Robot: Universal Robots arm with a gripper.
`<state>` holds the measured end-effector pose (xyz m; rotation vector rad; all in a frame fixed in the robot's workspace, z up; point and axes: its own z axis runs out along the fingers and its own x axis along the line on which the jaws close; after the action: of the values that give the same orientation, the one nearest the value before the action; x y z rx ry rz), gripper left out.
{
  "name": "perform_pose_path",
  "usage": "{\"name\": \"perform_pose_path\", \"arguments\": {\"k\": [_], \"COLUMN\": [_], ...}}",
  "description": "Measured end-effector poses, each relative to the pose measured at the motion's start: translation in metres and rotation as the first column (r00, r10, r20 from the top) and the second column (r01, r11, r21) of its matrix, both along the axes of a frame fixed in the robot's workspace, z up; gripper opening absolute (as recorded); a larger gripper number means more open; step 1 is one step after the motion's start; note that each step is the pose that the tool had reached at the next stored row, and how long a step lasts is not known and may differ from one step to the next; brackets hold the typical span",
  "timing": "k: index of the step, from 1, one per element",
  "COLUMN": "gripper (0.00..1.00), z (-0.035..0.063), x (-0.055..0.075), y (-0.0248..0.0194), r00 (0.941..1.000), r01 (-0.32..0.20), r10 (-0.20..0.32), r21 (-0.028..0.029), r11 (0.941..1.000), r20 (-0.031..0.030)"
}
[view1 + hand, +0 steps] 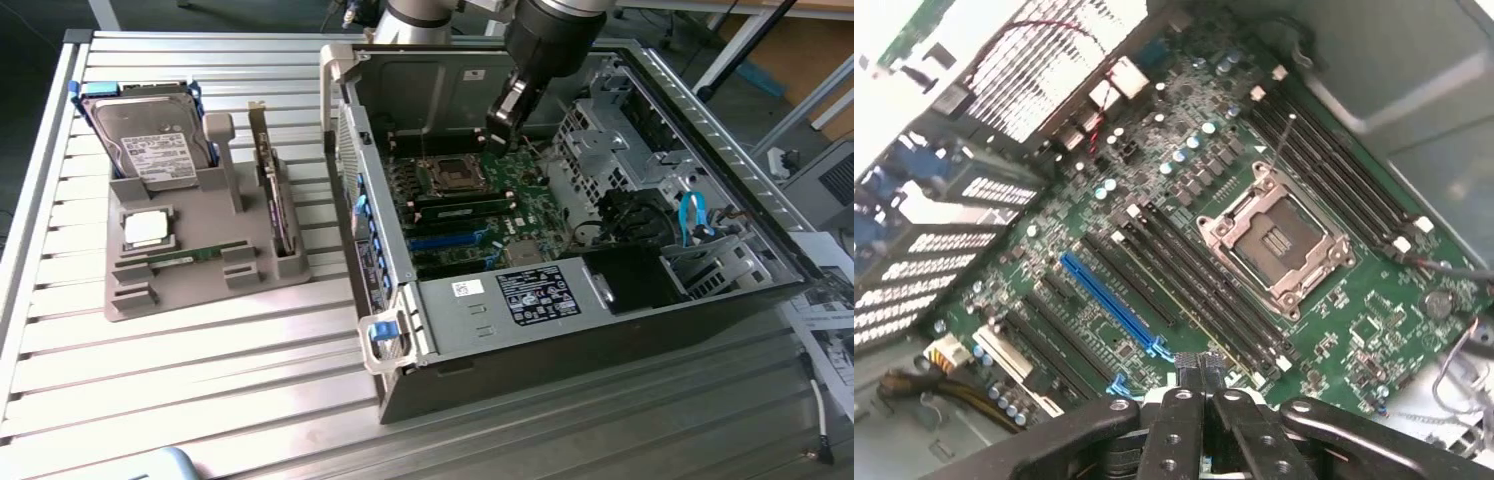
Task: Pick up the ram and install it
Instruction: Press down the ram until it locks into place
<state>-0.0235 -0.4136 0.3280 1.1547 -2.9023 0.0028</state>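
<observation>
We see the gripper [505, 118] down inside the open computer case [601, 330], hanging over the motherboard [514, 190] just beside the empty processor socket [445, 175]. In the wrist view its fingers [1176, 420] are pressed together, and we can't make out anything between them, so we call it closed on nothing visible.

One ram [184, 258] lies flat in the grey tray [200, 295] on the table, outside the case. From the gripper it is well apart, off toward the exterior view's left and nearer the camera, with the case wall between the two. Its long axis runs roughly left to right in the exterior view. The hard drive [147, 140], the loose processor chip [144, 228] and the upright wider card [274, 190] share that tray.

A second green stick [470, 211] looks seated in a memory slot right beside the socket, also lying left to right in the exterior view, close below the gripper. We judge that one is already in place.

In the wrist view the fingertips sit over the end of the long black slots [1184, 290] next to the socket [1274, 240]. We can't tell whether they touch the board.
</observation>
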Motion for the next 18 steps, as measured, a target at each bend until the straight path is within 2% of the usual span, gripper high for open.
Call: {"name": "perform_pose_path", "arguments": {"k": [5,9,15,18], "gripper": [0.11,0.11,0.11,0.11], "z": [0.0000,0.0000,0.0000,0.0000], "x": [0.0000,0.0000,0.0000,0.0000], "y": [0.0000,0.0000,0.0000,0.0000], "r00": [0.9973,0.9912,0.9746,0.9632], "r01": [0.074,0.132,0.224,0.269], "r10": [-0.074,-0.132,-0.224,-0.269], "r21": [0.0000,0.0000,0.0000,0.0000], "r11": [0.9973,0.9912,0.9746,0.9632], "r20": [0.0000,0.0000,0.0000,0.0000]}}
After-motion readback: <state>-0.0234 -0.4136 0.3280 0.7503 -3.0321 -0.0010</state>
